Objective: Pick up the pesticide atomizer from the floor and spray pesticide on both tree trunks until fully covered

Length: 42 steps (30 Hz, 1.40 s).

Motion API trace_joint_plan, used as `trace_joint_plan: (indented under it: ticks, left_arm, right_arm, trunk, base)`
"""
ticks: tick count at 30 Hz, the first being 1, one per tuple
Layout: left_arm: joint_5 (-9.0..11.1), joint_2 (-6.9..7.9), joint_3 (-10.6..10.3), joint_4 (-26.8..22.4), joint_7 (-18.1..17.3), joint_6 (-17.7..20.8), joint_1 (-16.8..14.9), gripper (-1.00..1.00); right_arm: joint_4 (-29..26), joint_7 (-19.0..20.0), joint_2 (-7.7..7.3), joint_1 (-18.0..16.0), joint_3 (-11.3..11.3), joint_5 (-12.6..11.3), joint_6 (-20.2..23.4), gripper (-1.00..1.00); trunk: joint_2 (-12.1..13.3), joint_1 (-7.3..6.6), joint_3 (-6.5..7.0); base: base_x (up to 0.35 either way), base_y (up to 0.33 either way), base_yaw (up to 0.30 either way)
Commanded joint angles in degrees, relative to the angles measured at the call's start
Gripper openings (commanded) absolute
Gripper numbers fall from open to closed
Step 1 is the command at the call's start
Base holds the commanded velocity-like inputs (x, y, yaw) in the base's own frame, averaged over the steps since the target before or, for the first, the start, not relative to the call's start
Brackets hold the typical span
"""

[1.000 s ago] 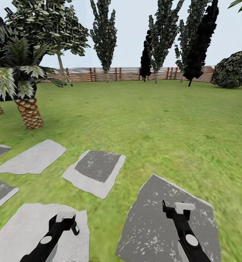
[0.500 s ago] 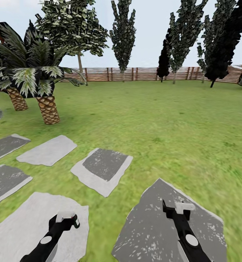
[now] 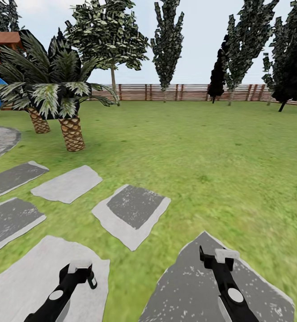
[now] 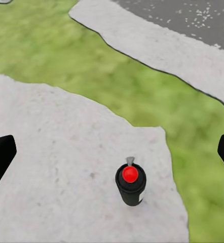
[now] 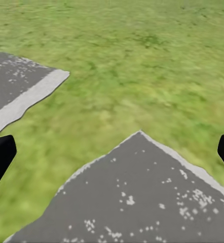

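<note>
We are at the pickup step. Small black pesticide atomizer with red cap [image 4: 129,183] stands upright on a pale grey paving slab [image 4: 61,162], lower centre of left wrist frame, just beside the left tool [image 3: 80,268], fingers spread, empty. Right tool [image 3: 221,259] likewise released. Next: lower left tool around the can.

Grey stepping stones [image 3: 133,214] on lawn [image 3: 211,152], palm [image 3: 54,94], slat fence [image 3: 188,91] beyond.

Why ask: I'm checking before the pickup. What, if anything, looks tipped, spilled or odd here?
Nothing stands out. The atomizer stands upright on a pale paving slab, with no spill visible around it. The left gripper is above it, fingers spread wide.
</note>
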Motion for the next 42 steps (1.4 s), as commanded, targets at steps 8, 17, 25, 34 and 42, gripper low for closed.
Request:
trace_joint_plan:
  ticks: [8, 17, 25, 34, 42]
  left_arm:
    - [-0.6, -0.24, 0.4, 0.1, 0.6, -0.2, 0.0, 1.00]
    - [-0.6, -0.14, 0.4, 0.1, 0.7, -0.2, 0.0, 1.00]
    - [-0.6, -0.02, 0.5, 0.1, 0.8, -0.2, 0.0, 1.00]
    - [-0.4, 0.00, 1.1, 0.1, 0.7, -0.3, 0.0, 1.00]
    - [-0.5, -0.02, 1.1, 0.0, 0.2, -0.4, 0.0, 1.00]
  right_arm:
    - [0.0, -0.2, -0.04, -0.1, 0.1, 0.0, -0.1, 1.00]
    - [0.0, -0.2, -0.04, 0.0, 0.1, 0.0, -0.2, 1.00]
    - [0.0, -0.2, -0.01, 0.0, 0.1, 0.0, -0.1, 1.00]
    - [0.0, -0.2, -0.01, -0.1, 0.1, 0.0, -0.1, 1.00]
    - [0.0, -0.2, -0.04, 0.0, 0.1, 0.0, -0.2, 1.00]
  trunk:
    - [0.0, -0.01, -0.05]
    - [0.0, -0.01, -0.05]
    - [0.0, -0.01, -0.05]
    - [0.0, -0.01, -0.05]
    - [0.0, -0.01, -0.05]
  base:
    - [0.012, -0.018, 0.003]
    - [0.027, -0.223, 0.000]
    - [0.148, -0.236, 0.000]
    - [0.261, -0.056, 0.151]
    - [0.026, -0.001, 0.019]
